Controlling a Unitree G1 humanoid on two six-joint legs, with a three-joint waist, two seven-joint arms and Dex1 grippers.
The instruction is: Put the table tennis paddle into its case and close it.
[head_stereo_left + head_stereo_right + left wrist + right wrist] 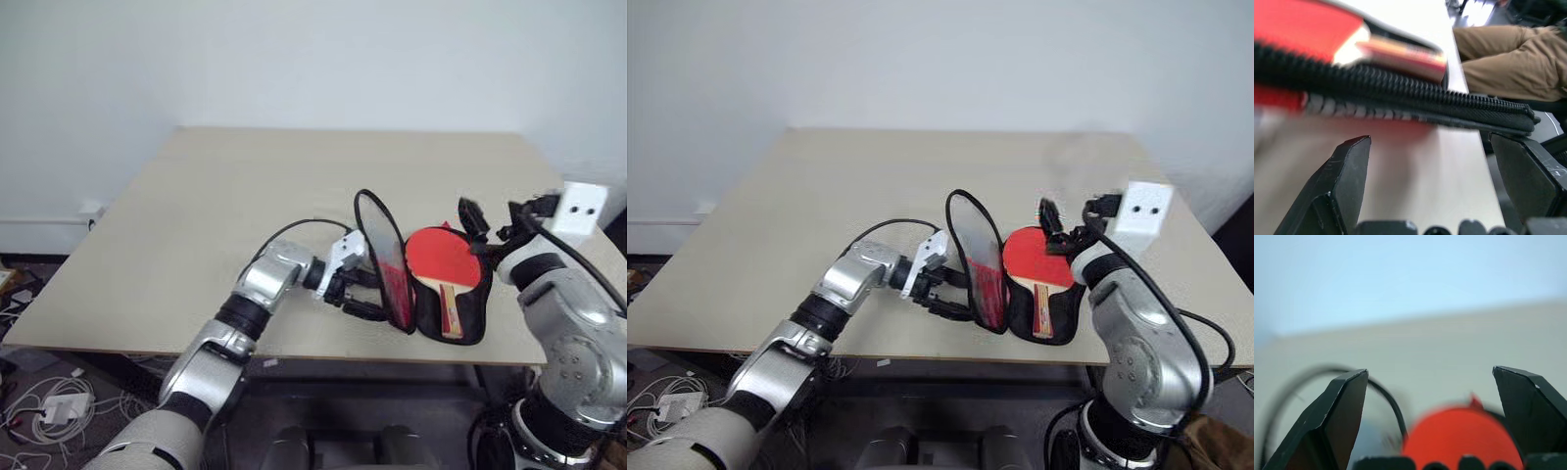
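Table tennis paddle, a round bat with a red rubber face and a short pale wooden handle, lies inside the open soft black zip case, its face up and its handle pointing toward the near edge of the pale beige surface. The case sits close to that near edge, toward its right-hand corner. Its lid flap, edged in black piping with a red inner side, stands nearly upright along the left side of the paddle, hinged low beside the tray that holds the bat.

Left gripper reaches in from the left, just beside the outer face of the raised flap, low near the surface. Its jaws stand wide apart with nothing between them; from the left wrist view the two black fingers frame the zip edge of the case and the paddle's handle beyond it, without gripping either.

Right gripper hangs above the far right side of the case, raised clear of the paddle. Its jaws are also spread wide and empty; the right wrist view shows the red paddle face below and between its fingers.

A person's tan trousers show past the end of the surface in the left wrist view.
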